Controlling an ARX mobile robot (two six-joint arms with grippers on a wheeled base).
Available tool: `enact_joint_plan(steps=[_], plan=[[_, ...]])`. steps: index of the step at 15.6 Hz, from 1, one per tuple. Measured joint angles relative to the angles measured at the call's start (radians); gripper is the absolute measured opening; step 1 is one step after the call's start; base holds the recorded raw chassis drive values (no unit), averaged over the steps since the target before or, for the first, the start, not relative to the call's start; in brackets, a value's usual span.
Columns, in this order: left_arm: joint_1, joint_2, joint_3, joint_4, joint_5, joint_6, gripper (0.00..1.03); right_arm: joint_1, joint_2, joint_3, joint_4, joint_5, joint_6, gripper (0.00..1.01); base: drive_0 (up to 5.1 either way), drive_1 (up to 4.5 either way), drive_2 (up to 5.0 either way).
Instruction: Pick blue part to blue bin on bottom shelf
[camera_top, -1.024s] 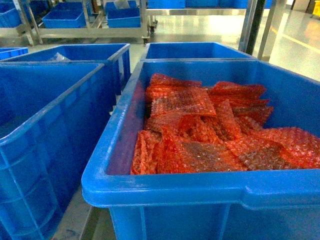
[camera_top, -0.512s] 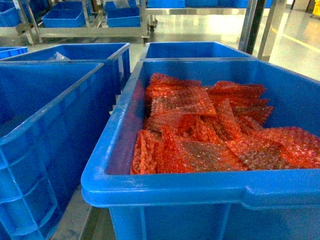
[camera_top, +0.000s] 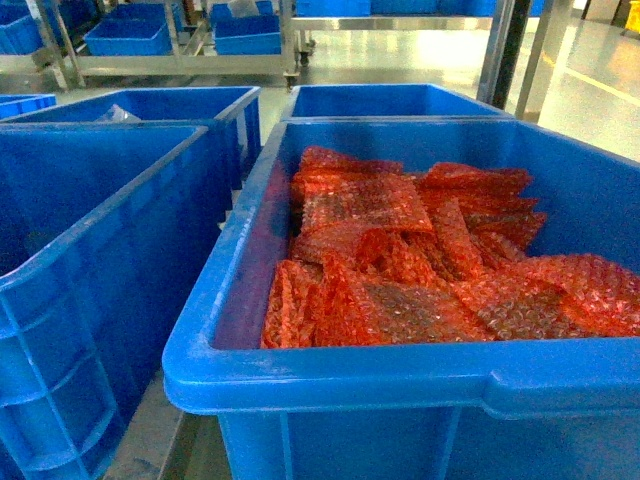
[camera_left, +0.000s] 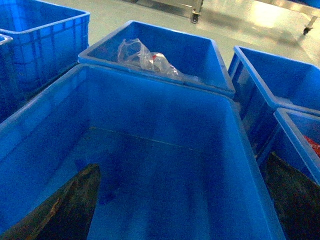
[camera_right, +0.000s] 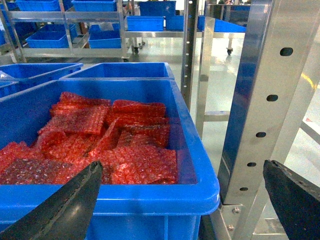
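Only the left gripper has shifted since the earlier head frames. Red bubble-wrap pouches (camera_top: 400, 260), crinkled and glossy, lie heaped in the blue bin (camera_top: 330, 375), kept together by its thick rolled rim. Both the left gripper (camera_left: 185, 205) and right gripper (camera_right: 182, 200) are held wide apart and empty, seemingly poised. Other blue bins can be made out.

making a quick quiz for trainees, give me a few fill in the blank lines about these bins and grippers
1. The bubble-wrap pouches in the blue bin are ____ in colour.
2. Both grippers, the left gripper and the right gripper, have their jaws ____.
3. The crate under the left gripper holds ____ pouches.

Missing words: red; open; no
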Motion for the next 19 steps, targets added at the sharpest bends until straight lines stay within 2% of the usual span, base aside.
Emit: enact_joint_plan(steps=[1,2,3,4,5,7,8,9,10,19], plan=[[0.007,0.007,-0.036,0.147,0.058,0.034,0.92,0.0,0.0,0.0,0.0,0.0,0.0,0.98,0.0,0.0,0.0],[0.006,-0.01,-0.099,0.275,0.113,0.095,0.81,0.0,0.0,0.0,0.0,0.0,0.0,0.98,0.0,0.0,0.0],[-0.002,-0.043,-0.164,0.332,0.12,0.136,0.72,0.0,0.0,0.0,0.0,0.0,0.0,0.98,0.0,0.0,0.0],[-0.005,-0.055,-0.189,0.351,0.12,0.145,0.68,0.0,0.0,0.0,0.0,0.0,0.0,0.98,0.0,0.0,0.0],[-0.014,-0.091,-0.245,0.376,0.119,0.169,0.57,0.0,0.0,0.0,0.001,0.0,0.0,0.98,0.0,0.0,0.0],[-0.029,-0.169,-0.344,0.393,0.106,0.192,0.32,0.0,0.0,0.0,0.0,0.0,0.0,0.98,0.0,0.0,0.0],[-0.064,-0.209,-0.389,0.395,0.05,0.193,0.19,0.0,0.0,0.0,0.0,0.0,0.0,0.98,0.0,0.0,0.0],[-0.089,-0.248,-0.426,0.393,0.048,0.193,0.06,0.0,0.0,0.0,0.0,0.0,0.0,0.98,0.0,0.0,0.0],[-0.095,-0.289,-0.46,0.386,0.05,0.195,0.02,0.0,0.0,0.0,0.0,0.0,0.0,0.98,0.0,0.0,0.0],[-0.089,-0.637,-0.621,0.2,0.043,0.196,0.02,0.0,0.0,0.0,0.0,0.0,0.0,0.98,0.0,0.0,0.0]])
